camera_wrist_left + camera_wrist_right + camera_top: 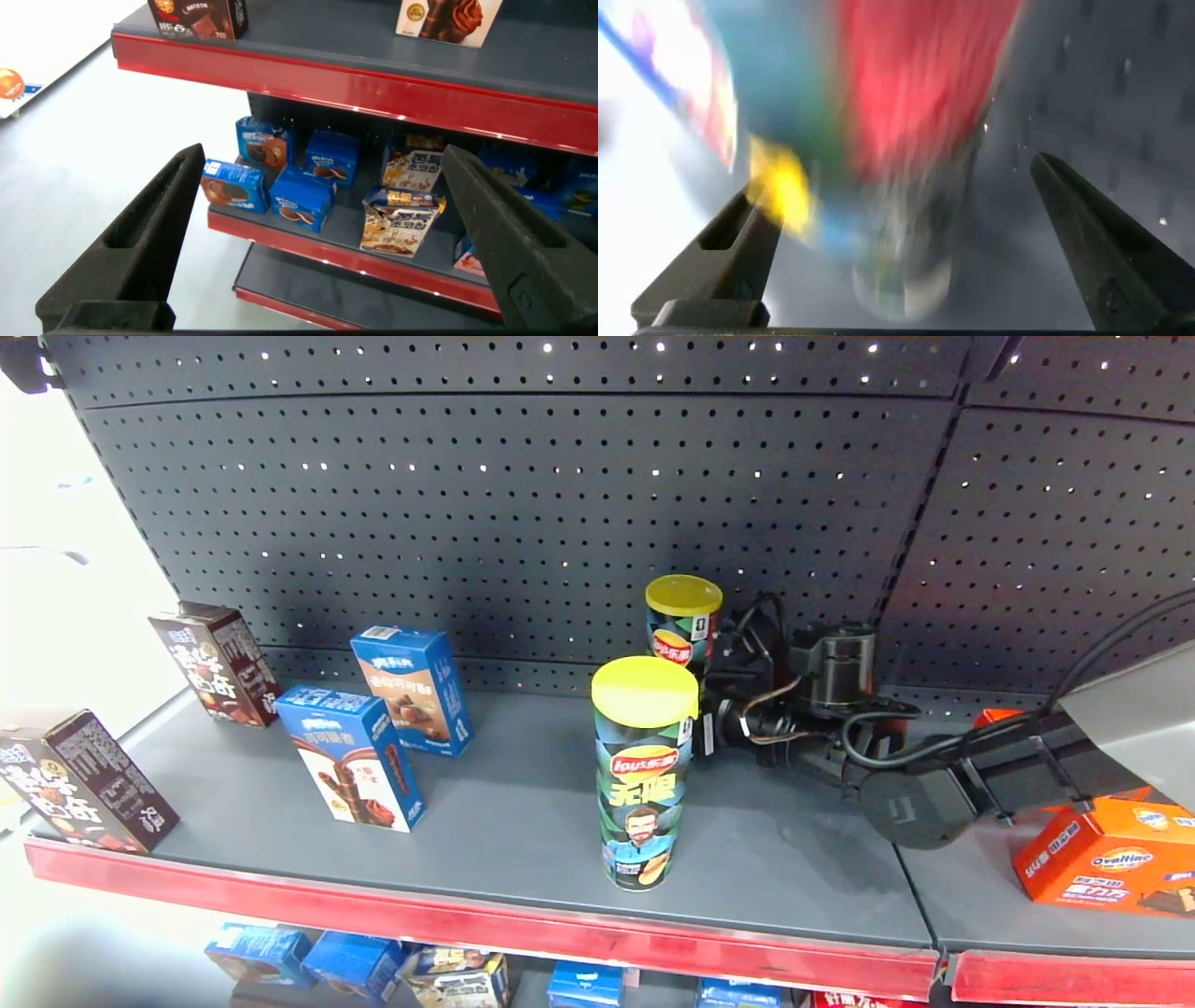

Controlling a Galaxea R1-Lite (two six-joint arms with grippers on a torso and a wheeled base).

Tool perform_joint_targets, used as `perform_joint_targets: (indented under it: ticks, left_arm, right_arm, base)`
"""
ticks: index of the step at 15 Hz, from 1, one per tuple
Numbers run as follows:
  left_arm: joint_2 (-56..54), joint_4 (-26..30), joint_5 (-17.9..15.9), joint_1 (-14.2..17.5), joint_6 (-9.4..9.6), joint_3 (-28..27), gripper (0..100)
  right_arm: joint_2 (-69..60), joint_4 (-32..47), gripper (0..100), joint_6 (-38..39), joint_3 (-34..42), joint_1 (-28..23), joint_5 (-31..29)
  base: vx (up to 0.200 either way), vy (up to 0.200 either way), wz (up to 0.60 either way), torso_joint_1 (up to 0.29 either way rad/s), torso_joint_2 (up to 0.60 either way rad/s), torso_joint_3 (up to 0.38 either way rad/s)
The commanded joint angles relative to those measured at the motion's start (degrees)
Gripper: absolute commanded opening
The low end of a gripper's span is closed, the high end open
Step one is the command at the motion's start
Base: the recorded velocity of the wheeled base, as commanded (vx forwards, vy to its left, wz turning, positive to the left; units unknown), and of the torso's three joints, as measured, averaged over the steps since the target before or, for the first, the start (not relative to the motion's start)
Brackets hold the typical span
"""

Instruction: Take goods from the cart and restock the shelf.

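Two tall chip cans with yellow lids stand on the grey shelf (523, 821). One can (644, 770) is near the front, the other (683, 625) at the back by the pegboard. My right gripper (711, 663) reaches in from the right beside the rear can. In the right wrist view the can (906, 140) looms blurred between the fingers of that gripper (895, 182), which is open around it. My left gripper (322, 154) is open with nothing in it, below the shelf's red edge (374, 79) and facing the lower shelves.
Two blue boxes (413, 689) (353, 756) and two brown boxes (219, 663) (84, 782) stand on the shelf's left half. Orange boxes (1102, 863) sit at the right. Blue packs (299, 191) and other goods fill the lower shelf. Bare shelf lies between the blue boxes and the cans.
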Motion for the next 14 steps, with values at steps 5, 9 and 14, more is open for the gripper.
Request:
perform_joint_targets:
  ticks: [5,9,14]
  left_arm:
    - [0.1,0.0,0.0,0.0,-0.02,0.0,100]
    - [0.1,0.0,0.0,0.0,-0.02,0.0,100]
    - [0.1,0.0,0.0,0.0,-0.02,0.0,100]
  right_arm:
    - [-11.2,-1.0,100,-1.9,15.7,-1.0,-0.3]
    - [-19.6,1.3,100,-5.4,19.9,-3.8,-2.5]
    - [-33.0,6.8,100,-5.3,20.6,-10.0,-8.8]
  base:
    - [0.0,0.0,0.0,0.0,0.0,0.0]
    - [0.0,0.0,0.0,0.0,0.0,0.0]
    - [0.0,0.0,0.0,0.0,0.0,0.0]
